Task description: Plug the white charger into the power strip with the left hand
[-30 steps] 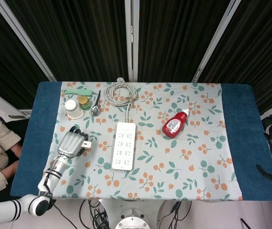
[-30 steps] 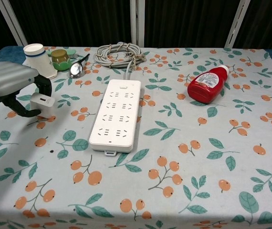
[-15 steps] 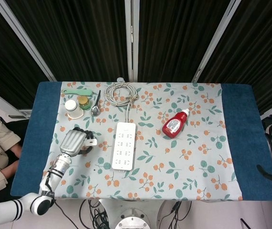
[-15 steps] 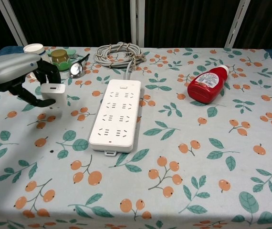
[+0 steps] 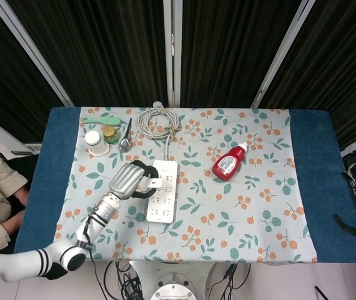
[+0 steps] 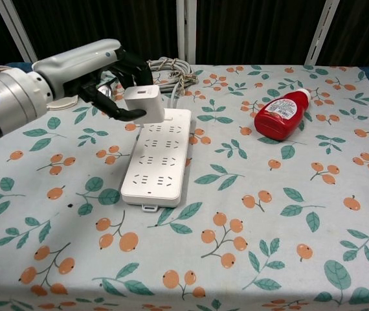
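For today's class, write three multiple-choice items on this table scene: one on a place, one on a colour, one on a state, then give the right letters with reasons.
1. Where is the white charger?
A. above the power strip
B. beside the spoon
C. on the blue cloth

2. What colour is the bottle?
A. green
B. red
C. yellow

3. What is the left hand doing?
A. resting flat
B. holding the bottle
C. holding the charger

Answers: 1 A, it hangs over the strip's cable end; 2 B, red body with white cap; 3 C, fingers close around it.
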Motion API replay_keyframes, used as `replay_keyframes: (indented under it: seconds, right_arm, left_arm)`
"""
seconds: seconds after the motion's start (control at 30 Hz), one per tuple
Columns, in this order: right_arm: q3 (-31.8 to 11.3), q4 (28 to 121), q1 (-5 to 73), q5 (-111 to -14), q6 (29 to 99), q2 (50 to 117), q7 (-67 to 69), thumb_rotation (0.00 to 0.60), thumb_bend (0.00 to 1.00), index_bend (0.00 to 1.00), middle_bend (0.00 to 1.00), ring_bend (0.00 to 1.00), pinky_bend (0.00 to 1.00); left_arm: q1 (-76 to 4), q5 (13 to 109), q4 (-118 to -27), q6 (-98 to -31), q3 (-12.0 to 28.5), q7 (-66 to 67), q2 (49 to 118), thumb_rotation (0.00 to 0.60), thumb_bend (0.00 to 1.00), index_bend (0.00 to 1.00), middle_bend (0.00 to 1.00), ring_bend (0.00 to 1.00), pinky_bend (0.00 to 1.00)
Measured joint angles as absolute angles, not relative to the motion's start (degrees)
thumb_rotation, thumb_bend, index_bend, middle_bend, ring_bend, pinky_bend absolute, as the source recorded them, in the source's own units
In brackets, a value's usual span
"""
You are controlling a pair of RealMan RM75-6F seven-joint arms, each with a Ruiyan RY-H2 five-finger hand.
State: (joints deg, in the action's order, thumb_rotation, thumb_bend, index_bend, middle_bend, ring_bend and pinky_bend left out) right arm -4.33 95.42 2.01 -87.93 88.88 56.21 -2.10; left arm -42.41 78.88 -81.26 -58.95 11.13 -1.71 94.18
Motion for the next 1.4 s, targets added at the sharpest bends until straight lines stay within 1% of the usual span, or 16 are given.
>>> replay_keyframes:
  seconds: [0.3, 0.43, 0.73, 1.4]
  right_arm:
    - [-4.42, 95.83, 2.33, -87.84, 88.43, 56.16, -2.46, 0.6, 0.09, 0.0, 0.04, 0.0, 0.0]
    - [-4.42, 95.7, 2.35, -87.67, 88.34, 56.1, -2.28, 0.6, 0.09, 0.0, 0.04, 0.0, 0.0]
    - [-4.52, 94.86, 2.41, -87.27, 88.16, 56.43, -1.42, 0.6, 0.09, 0.0, 0.04, 0.0, 0.0]
    - [-4.48, 95.62, 2.05, -87.23, 88.82, 56.5, -2.36, 0.6, 0.09, 0.0, 0.04, 0.0, 0.0]
  left_arm:
    - [-45.68, 75.74, -77.8, -55.63, 12.66, 0.65, 99.4, 0.6, 0.46, 0.63, 0.66, 0.45, 0.33]
    - [-46.47, 74.84, -76.18, -54.83, 12.76, 1.71, 100.57, 0.6, 0.46, 0.63, 0.66, 0.45, 0.32]
    - [-46.56, 74.03, -75.35, -54.03, 12.22, 2.2, 100.03, 0.6, 0.46, 0.63, 0.66, 0.45, 0.32]
    - [-46.62, 75.83, -72.58, -53.53, 10.99, -2.53, 99.98, 0.6, 0.46, 0.63, 0.66, 0.45, 0.3]
